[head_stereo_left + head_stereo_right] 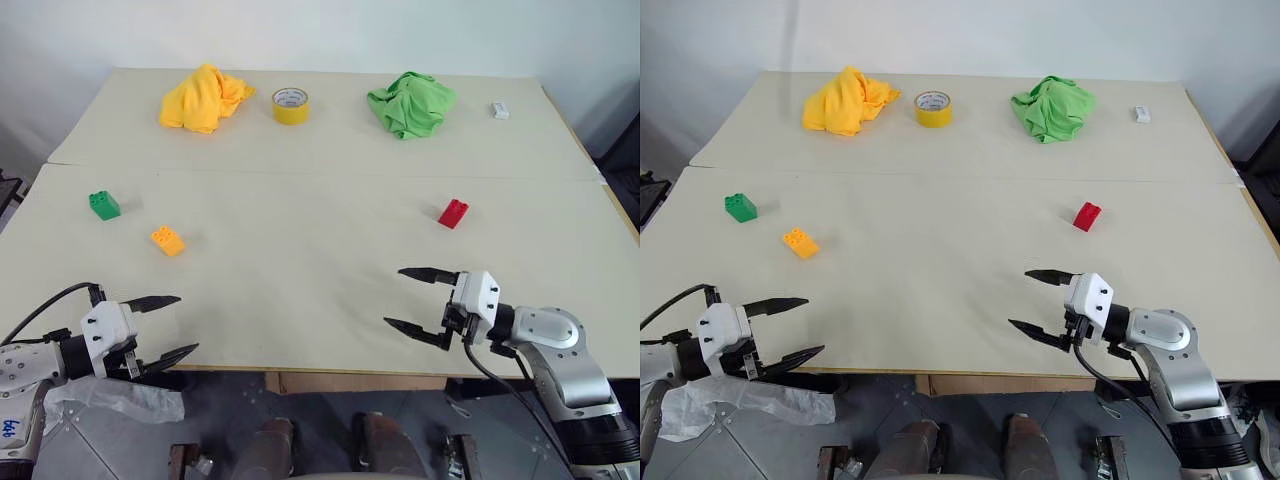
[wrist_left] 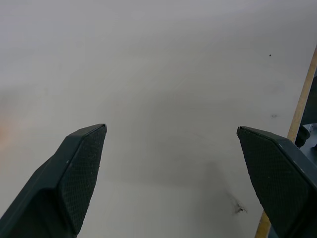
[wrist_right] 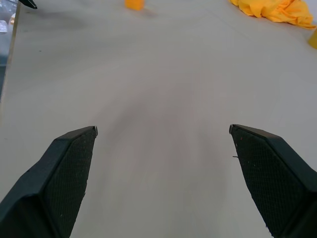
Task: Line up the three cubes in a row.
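I have both arms parked low at the near edge of the table (image 1: 320, 150), and neither holds anything: the left gripper (image 1: 172, 326) has its two black fingers spread wide over the near-left corner, and the right gripper (image 1: 412, 298) is just as wide, hovering over bare tabletop at the near right. The three cubes are scattered, not yet in a row. The green brick (image 1: 104, 205) sits at the far left of the near panel, the orange-yellow brick (image 1: 167, 240) lies near it, a little closer to me and toward the centre, and the red brick (image 1: 453, 213) stands well apart from both on the right side, beyond my right gripper. The yellow cloth (image 1: 204, 98), the roll of yellow tape (image 1: 290, 105), the green cloth (image 1: 410, 103) and a tiny white block (image 1: 500, 110) sit along the far side, out of the way. I judge these studded plastic bricks to be very light, rigid and fairly slick, so a nudge from one finger would likely send them skating or spinning on the smooth top. I would come down from above and pinch across the two flat side walls, not the studs, closing squarely so the brick does not twist out, and use little force since there is nothing to crush
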### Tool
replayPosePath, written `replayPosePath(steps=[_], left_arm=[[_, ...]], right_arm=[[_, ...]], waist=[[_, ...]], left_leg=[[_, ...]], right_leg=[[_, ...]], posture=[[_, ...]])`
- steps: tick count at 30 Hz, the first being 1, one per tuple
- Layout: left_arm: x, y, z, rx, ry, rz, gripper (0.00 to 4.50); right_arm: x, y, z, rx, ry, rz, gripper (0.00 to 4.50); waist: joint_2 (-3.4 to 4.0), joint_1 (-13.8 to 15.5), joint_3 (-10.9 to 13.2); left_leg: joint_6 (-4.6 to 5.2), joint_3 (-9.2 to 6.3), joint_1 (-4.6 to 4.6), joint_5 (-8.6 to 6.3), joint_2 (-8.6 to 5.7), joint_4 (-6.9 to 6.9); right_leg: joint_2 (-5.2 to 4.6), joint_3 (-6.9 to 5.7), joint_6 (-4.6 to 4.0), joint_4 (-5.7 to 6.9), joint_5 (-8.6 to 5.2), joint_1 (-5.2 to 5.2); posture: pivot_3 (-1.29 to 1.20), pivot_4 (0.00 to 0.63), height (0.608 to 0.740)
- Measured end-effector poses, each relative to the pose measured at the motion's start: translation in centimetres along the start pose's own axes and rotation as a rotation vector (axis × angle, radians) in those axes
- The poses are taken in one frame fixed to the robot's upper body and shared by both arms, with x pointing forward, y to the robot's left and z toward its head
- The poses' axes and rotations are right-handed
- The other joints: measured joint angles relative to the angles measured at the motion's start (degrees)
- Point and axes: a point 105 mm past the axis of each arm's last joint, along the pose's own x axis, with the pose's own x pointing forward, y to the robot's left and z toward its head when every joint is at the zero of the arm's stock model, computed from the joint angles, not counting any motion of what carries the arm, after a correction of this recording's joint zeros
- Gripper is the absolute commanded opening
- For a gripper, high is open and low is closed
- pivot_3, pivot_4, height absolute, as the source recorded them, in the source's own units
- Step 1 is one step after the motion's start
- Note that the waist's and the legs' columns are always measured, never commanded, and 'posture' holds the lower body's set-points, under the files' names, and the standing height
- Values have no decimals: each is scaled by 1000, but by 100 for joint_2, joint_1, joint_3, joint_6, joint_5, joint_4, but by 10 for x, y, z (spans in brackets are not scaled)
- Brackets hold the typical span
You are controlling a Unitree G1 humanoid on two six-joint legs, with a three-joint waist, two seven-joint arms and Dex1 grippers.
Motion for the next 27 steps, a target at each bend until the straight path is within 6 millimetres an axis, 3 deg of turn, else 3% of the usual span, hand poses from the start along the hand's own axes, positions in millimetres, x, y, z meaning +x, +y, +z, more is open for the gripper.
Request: replayPosePath(steps=[5, 10, 14, 17, 19, 21, 24, 27], left_arm=[[-1, -2, 0, -147, 21, -53, 4480], [21, 1, 44, -152, -101, -118, 4480], [61, -9, 94, -71, -254, -255, 4480], [79, -9, 102, 8, -272, -269, 4480], [88, -10, 103, 32, -278, -275, 4480], [97, -7, 109, 39, -321, -251, 4480], [104, -5, 111, 35, -344, -231, 4480], [107, -4, 108, 39, -337, -220, 4480]], right_arm=[[-1, 2, 0, 8, 4, -19, 4500], [-18, -7, 4, 11, 9, -150, 4500], [-65, -34, 4, 45, 30, -483, 4500], [-122, -53, -1, 53, 49, -834, 4500], [-158, -52, -12, 87, 70, -1059, 4500], [-182, -43, -28, 134, 107, -1238, 4500], [-185, -39, -42, 163, 155, -1292, 4500], [-167, -52, -38, 178, 126, -1243, 4500]], waist=[[1, -3, 0], [1, 52, 0], [12, 165, -5], [19, 153, -9], [21, 117, -10], [22, 79, -11], [30, -26, -13], [30, -107, -13]], left_leg=[[0, 0, 0, 0, 3, -1], [1, -5, -1, -1, 1, 4], [-2, -5, -2, -2, -1, 9], [-5, 3, -1, -2, 1, 5], [-10, 17, 4, -3, 16, 1], [-15, 23, 7, 0, 20, 3], [-11, 59, 23, 3, 19, 4], [-11, 81, 36, 3, 27, 3]], right_leg=[[2, 2, 0, 9, 0, 0], [1, 3, 0, 11, 0, 5], [6, 0, 0, 15, 0, 6], [20, 5, 0, 25, 0, 2], [36, 16, 0, 23, 0, -1], [39, 22, 0, 31, 0, -3], [40, 59, 1, 42, 0, -8], [48, 84, 1, 44, 0, -13]], posture=[[0, 150, 740], [0, 150, 740], [0, 150, 740], [0, 150, 740], [0, 150, 740], [0, 150, 740], [0, 150, 740], [0, 150, 740]])
